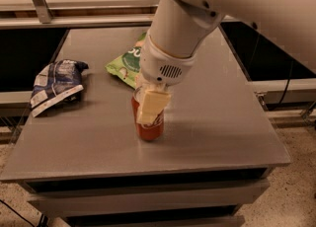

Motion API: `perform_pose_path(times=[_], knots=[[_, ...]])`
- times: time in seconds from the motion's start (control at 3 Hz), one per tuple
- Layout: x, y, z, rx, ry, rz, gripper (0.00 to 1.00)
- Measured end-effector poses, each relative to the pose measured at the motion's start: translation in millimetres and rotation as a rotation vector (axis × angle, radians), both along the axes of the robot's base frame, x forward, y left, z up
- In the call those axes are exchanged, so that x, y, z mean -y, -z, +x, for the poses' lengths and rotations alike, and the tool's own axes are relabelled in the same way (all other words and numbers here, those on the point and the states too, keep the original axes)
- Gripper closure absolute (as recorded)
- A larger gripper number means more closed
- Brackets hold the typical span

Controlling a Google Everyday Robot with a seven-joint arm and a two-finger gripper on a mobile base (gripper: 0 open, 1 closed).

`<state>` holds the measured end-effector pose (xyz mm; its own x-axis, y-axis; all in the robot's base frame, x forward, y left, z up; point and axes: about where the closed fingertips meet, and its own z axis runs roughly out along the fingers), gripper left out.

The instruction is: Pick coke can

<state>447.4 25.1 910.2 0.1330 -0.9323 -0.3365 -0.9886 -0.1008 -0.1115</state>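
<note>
The coke can [149, 129], red with white script, stands upright near the middle of the grey table [222, 112]. My gripper [147, 116] has come down over the can from above. Its cream-coloured part covers the can's top and upper front, so only the lower half of the can shows. The big white arm [177, 33] reaches in from the upper right and hides the can's silver top.
A green snack bag [124, 64] lies just behind the can, partly hidden by the arm. A dark blue and white snack bag [55, 84] lies at the table's left edge. A rail [74, 21] runs along the back.
</note>
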Motion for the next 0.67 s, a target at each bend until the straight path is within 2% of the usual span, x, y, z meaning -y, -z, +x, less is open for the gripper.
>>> perform_pose_path(times=[0.33,0.67], knots=[[2.8,-20.1,6.8,0.032,-0.006,0.012,0.95],[14.8,-54.3,14.5,0.053,-0.019,0.048,1.00]])
